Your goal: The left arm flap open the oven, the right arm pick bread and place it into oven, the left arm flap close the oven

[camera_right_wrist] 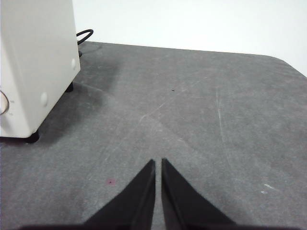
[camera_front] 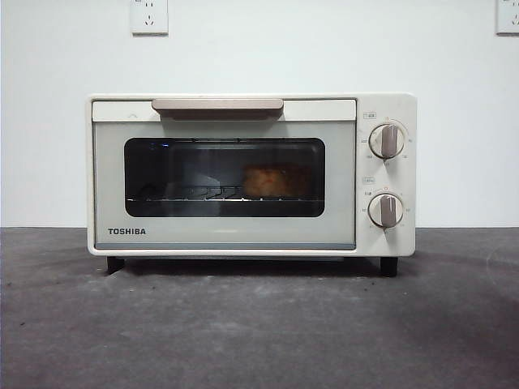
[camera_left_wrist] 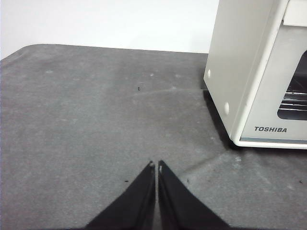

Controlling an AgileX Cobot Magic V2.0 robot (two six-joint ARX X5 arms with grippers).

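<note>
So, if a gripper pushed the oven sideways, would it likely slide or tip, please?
The oven would probably slide rather than tip: it looks wide and low. Its small black feet on the rough-looking grey table may grip and make it judder. It likely feels heavy.

Cream-white boxy TOSHIBA toaster oven (camera_front: 251,174) stands upright, door shut, on the dark grey table.
Behind its dark glass window, a golden-orange lumpy bun of bread (camera_front: 272,181) rests on the wire rack, right of centre; both beige knobs point straight up.
</note>
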